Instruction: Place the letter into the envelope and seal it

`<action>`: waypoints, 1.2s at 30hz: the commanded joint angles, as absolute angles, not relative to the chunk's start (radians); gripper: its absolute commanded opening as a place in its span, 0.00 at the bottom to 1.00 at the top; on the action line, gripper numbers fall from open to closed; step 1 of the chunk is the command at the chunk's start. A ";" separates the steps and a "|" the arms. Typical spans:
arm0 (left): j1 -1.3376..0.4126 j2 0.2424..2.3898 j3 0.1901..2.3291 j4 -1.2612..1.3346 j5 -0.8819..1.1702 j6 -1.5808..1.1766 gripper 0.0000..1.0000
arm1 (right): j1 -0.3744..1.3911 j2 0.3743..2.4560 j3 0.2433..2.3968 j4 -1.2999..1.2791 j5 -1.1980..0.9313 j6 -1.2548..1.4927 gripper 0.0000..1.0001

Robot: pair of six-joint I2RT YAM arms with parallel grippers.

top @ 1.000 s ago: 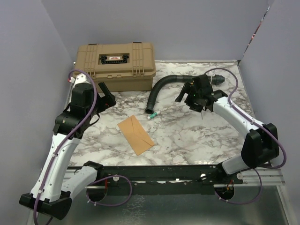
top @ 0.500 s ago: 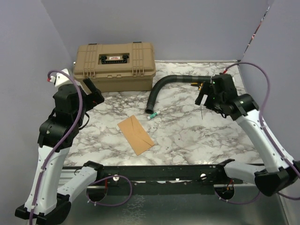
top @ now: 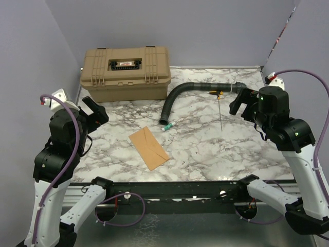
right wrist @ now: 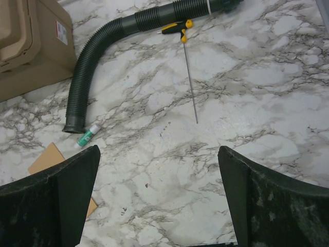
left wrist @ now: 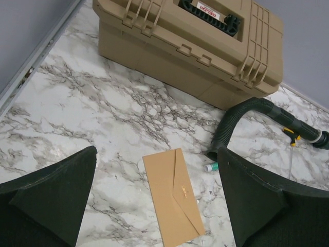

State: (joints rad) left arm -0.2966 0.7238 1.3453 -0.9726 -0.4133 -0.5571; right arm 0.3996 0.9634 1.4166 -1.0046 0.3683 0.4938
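The orange-tan envelope (top: 148, 147) lies flat and slanted on the marble table, in front of the middle, with its pointed flap folded down (left wrist: 172, 198). One of its corners shows at the left edge of the right wrist view (right wrist: 49, 157). The letter is out of view. My left gripper (top: 95, 110) hangs open, high above the table's left side, and looks down on the envelope (left wrist: 157, 151). My right gripper (top: 240, 100) is open too, raised over the right side, with only bare marble between its fingers (right wrist: 158, 149).
A tan toolbox (top: 126, 72) stands shut at the back left. A black corrugated hose (top: 185, 92) curves from the back right towards the middle. A small green and white glue stick (top: 167, 126) lies at its open end. A thin probe with a yellow handle (top: 219, 110) lies in front of the hose's right part.
Both arms have lifted and drawn back outwards: the left one to the left, the right one to the right, away from the hose. The envelope has stayed put.
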 commanded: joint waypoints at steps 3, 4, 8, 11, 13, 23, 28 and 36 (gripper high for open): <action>-0.298 0.704 1.305 -0.990 -0.390 -0.586 0.99 | 0.402 0.952 1.429 -1.030 0.401 0.456 1.00; -0.298 0.703 1.298 -0.988 -0.383 -0.586 0.99 | 0.402 0.950 1.424 -1.024 0.394 0.457 1.00; -0.298 0.695 1.265 -0.957 -0.357 -0.590 0.99 | 0.403 0.925 1.380 -0.970 0.364 0.447 1.00; -0.298 0.696 1.256 -0.937 -0.337 -0.592 0.99 | 0.403 0.913 1.368 -0.951 0.359 0.458 1.00; -0.298 0.700 1.253 -0.928 -0.327 -0.590 0.99 | 0.402 0.905 1.361 -0.940 0.363 0.456 1.00; -0.298 0.721 1.227 -0.876 -0.295 -0.580 0.99 | 0.402 0.888 1.351 -0.936 0.356 0.451 1.00; -0.298 0.717 1.233 -0.872 -0.288 -0.572 0.99 | 0.401 0.890 1.359 -0.927 0.317 0.451 1.00; -0.298 0.699 1.327 -0.879 -0.292 -0.517 0.99 | 0.402 0.898 1.416 -0.904 0.222 0.445 1.00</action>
